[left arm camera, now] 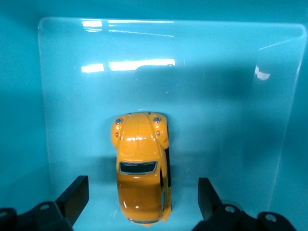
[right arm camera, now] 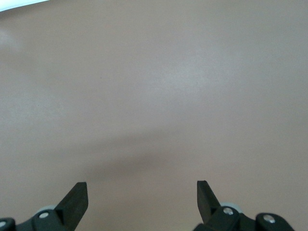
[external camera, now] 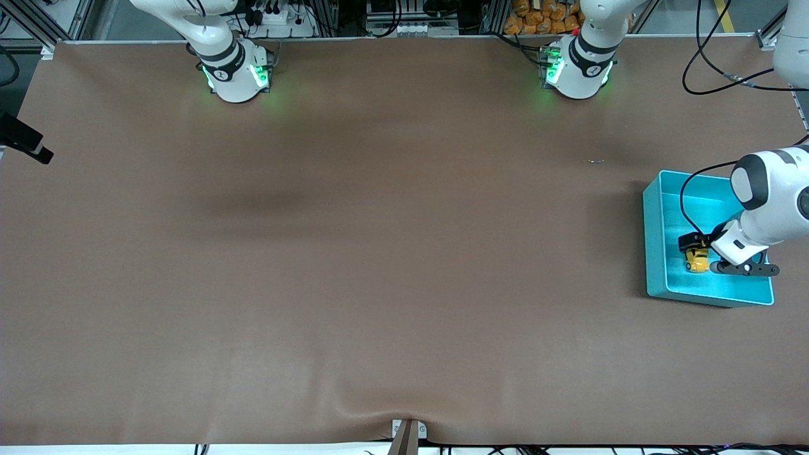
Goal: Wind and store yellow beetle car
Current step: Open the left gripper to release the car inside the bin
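Observation:
The yellow beetle car (external camera: 698, 260) (left arm camera: 141, 168) lies on the floor of the turquoise bin (external camera: 654, 240) (left arm camera: 226, 86), in the part of the bin nearer the front camera. Its roof faces the left wrist camera. My left gripper (external camera: 701, 253) (left arm camera: 143, 192) hangs low inside the bin, open, one finger on each side of the car's rear half, with a gap between each finger and the car. My right gripper (right arm camera: 142, 190) is open over bare brown table with nothing between its fingers. It is at the left edge of the front view.
The bin stands at the left arm's end of the table, and its walls (left arm camera: 19, 120) rise close around the left gripper. A brown mat (external camera: 379, 253) covers the table. A small dark speck (external camera: 595, 161) lies on the mat near the left arm's base.

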You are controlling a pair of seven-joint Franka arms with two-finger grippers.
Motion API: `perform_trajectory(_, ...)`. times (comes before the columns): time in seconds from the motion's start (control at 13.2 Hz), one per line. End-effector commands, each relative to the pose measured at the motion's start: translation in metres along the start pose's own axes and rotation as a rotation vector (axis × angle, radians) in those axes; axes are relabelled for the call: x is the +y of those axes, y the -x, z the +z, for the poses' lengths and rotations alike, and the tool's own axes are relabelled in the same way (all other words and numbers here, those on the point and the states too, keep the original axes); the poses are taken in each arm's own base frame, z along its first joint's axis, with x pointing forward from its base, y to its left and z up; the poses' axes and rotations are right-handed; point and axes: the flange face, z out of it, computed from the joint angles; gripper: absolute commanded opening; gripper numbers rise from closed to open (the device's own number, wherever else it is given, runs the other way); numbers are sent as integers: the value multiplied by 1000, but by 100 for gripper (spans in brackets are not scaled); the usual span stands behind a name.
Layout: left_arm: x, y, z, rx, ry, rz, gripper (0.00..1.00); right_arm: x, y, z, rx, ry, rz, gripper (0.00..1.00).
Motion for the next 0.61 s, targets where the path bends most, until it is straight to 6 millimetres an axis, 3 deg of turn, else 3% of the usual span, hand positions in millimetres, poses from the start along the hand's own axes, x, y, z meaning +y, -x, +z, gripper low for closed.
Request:
perform_trajectory(0.0,-3,-2,-7,13,-25,-6,100,-1,0,-4,7,3,-7,100)
perform_trajectory(0.15,-4,-1,-18,24,-31,-12,100,0,0,-4,7,3,-6,100)
perform_trajectory(0.53,-2,0,-66,47,-68,-58,100,0,0,-4,7,5,-6,100)
